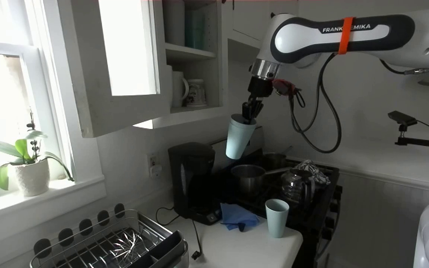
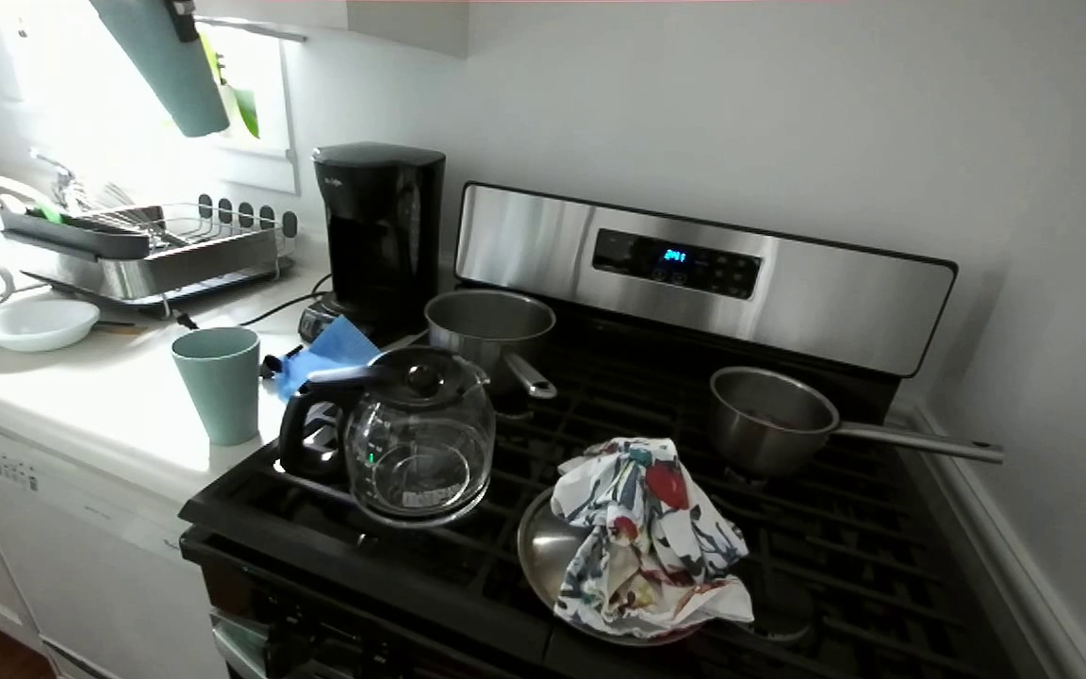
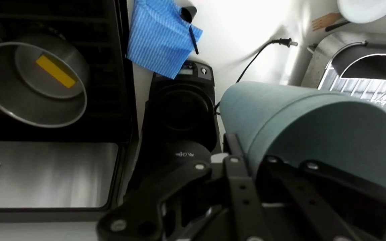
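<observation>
A pale teal cup (image 1: 239,139) hangs tilted in the air, rim up, with my gripper (image 1: 250,113) shut on its wall. In the wrist view one finger (image 3: 242,187) lies along the outside of the cup (image 3: 266,107), while the opposite one reaches inside the mouth. Its lower end shows at the top left of an exterior view (image 2: 166,71). A matching cup (image 1: 277,219) stands upright on the counter beside the stove. Below the held cup are the black coffee maker (image 3: 181,110) and a blue striped cloth (image 3: 163,36) with a dark spoon-like utensil on it.
An opened cabinet door (image 1: 125,111) and a shelf (image 1: 190,51) with mugs and cups are beside the arm. The stove carries saucepans (image 2: 774,424), a glass carafe (image 2: 420,443) and a patterned cloth (image 2: 647,538). A dish rack (image 2: 194,269) sits on the counter.
</observation>
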